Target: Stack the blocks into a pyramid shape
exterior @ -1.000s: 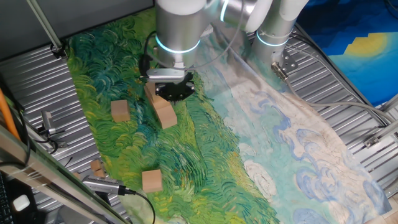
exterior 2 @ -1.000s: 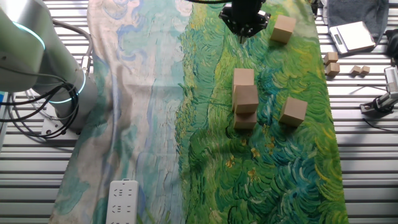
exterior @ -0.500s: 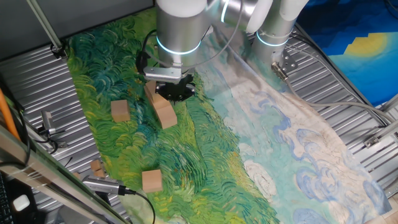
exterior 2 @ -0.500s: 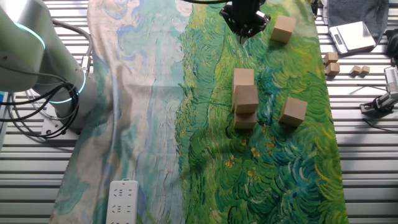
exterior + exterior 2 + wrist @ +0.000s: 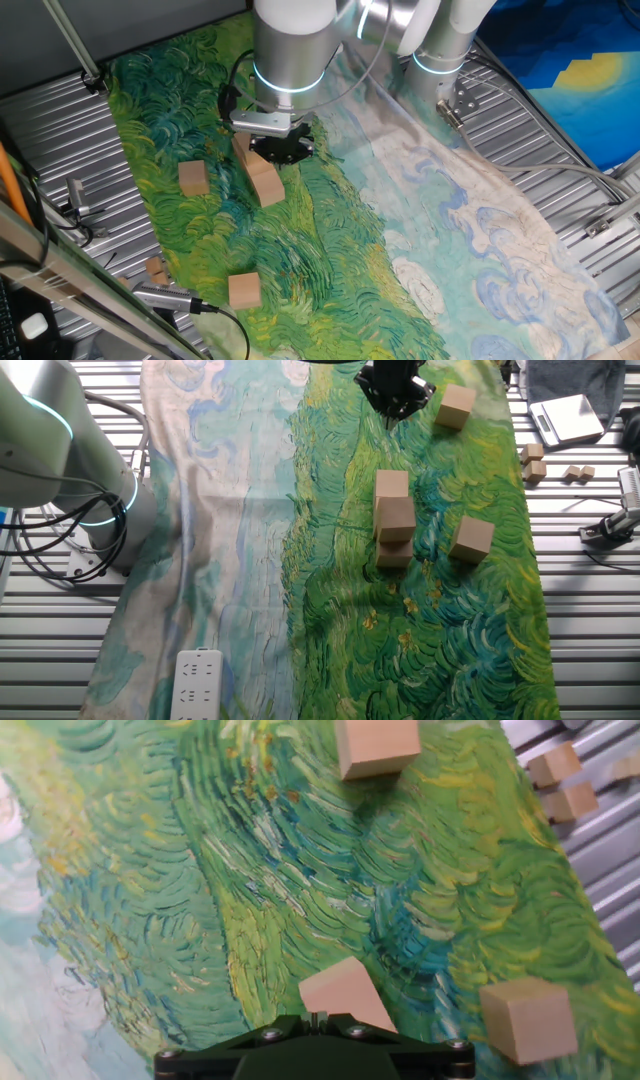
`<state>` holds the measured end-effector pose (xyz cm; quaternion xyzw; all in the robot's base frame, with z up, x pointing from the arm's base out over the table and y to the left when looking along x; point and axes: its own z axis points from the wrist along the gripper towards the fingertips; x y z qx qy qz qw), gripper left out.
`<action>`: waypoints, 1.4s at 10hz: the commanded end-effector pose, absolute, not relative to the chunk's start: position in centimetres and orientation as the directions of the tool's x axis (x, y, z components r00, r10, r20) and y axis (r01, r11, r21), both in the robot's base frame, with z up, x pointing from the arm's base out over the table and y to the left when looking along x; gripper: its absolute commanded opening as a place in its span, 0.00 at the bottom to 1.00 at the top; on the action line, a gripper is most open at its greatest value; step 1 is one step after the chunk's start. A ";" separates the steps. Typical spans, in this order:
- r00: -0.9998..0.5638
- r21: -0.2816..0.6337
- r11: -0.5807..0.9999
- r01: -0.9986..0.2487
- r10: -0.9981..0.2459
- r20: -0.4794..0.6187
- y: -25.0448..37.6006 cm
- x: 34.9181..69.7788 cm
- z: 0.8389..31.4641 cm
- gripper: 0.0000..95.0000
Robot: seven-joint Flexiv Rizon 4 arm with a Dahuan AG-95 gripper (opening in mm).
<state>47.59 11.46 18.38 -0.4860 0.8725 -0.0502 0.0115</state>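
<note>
Table (image 5: pixel 590 640): ribbed metal slats, silver.
Cloth (image 5: pixel 330 590): painted swirl print over table; green half, pale blue-white half.
Power strip (image 5: pixel 197 685): white, at cloth's near pale edge.
Blue-yellow fabric (image 5: pixel 580 80): beyond table's far corner.

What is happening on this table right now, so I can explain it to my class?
A single robot arm is building a pyramid of wooden blocks on a painted cloth. Its gripper hangs above the cloth beyond the cluster of stacked blocks, apparently holding nothing. One block in the cluster sits on top of others. Two loose blocks lie apart on the cloth, one near the cluster and one farther off near the gripper.
</note>
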 end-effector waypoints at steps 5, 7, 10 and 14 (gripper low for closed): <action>-0.540 -0.098 0.535 -0.839 -0.841 0.029 11.4 47.5 18.5 0.00; -0.539 -0.097 0.534 -0.840 -0.842 0.026 11.4 47.5 18.5 0.00; -0.556 -0.089 0.552 -0.829 -0.831 0.023 12.3 50.3 18.9 0.00; -0.571 -0.075 0.569 -0.819 -0.821 0.003 14.2 56.2 17.0 0.00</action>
